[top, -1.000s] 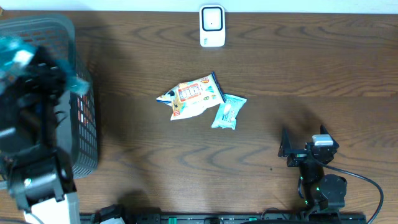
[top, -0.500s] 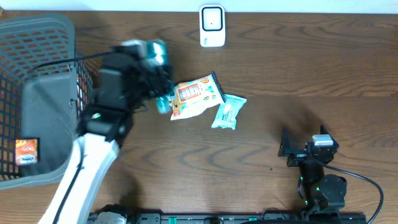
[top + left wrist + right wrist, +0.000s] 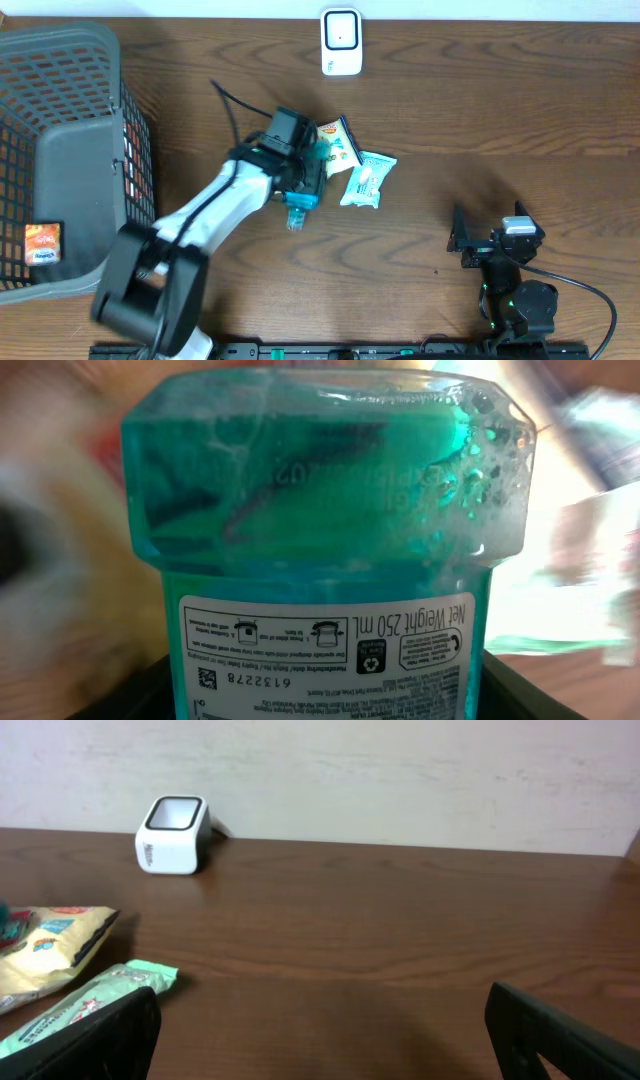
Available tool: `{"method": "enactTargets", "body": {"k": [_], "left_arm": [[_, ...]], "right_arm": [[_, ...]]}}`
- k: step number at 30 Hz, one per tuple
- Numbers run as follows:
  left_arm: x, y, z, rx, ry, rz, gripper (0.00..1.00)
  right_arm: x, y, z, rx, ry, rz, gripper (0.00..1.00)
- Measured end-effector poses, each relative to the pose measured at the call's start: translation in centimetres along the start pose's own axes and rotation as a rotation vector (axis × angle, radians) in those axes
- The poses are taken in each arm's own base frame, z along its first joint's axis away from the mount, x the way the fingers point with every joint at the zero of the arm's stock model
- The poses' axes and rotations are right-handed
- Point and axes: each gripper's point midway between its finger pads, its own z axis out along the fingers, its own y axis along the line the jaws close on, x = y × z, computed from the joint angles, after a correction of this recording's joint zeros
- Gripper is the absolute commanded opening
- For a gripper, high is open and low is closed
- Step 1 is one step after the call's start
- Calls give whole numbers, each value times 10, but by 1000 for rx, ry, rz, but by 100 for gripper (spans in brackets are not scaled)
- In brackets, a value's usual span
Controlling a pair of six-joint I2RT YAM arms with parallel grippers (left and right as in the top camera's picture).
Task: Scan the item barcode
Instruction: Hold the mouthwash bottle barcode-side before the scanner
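My left gripper (image 3: 300,185) is shut on a teal mouthwash bottle (image 3: 297,208) above the middle of the table, just left of the snack bag. The bottle (image 3: 325,510) fills the left wrist view, held between dark fingers (image 3: 140,695) at the bottom corners. Its white back label (image 3: 325,650) carries small print and a small square code; the barcode itself is not in view. The white scanner (image 3: 341,42) stands at the far edge, also seen from the right wrist (image 3: 172,835). My right gripper (image 3: 487,240) rests open and empty at the near right (image 3: 325,1045).
A yellow snack bag (image 3: 335,140) and a mint-green packet (image 3: 366,180) lie at the centre, partly under my left arm. A grey mesh basket (image 3: 60,90) stands at the left with an orange packet (image 3: 42,243) inside.
My left arm has swung from over the basket to the table's centre, carrying the teal bottle. The right arm has not moved.
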Motion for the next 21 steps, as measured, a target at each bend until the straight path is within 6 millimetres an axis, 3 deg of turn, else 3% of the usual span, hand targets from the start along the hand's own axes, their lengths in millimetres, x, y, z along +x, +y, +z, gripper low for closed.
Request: {"method": "enactTargets", "body": {"k": [4,10,21], "left_arm": [[15,1,26,-10,73,16,49],[3,-2,32,-2,45,22,50],[2,-3,32,0,41,23,50]], "right_arm": [[0,0,0,0,0,0,99],[0,0,0,0,0,0,99],[0,0,0,0,0,0,99]]}}
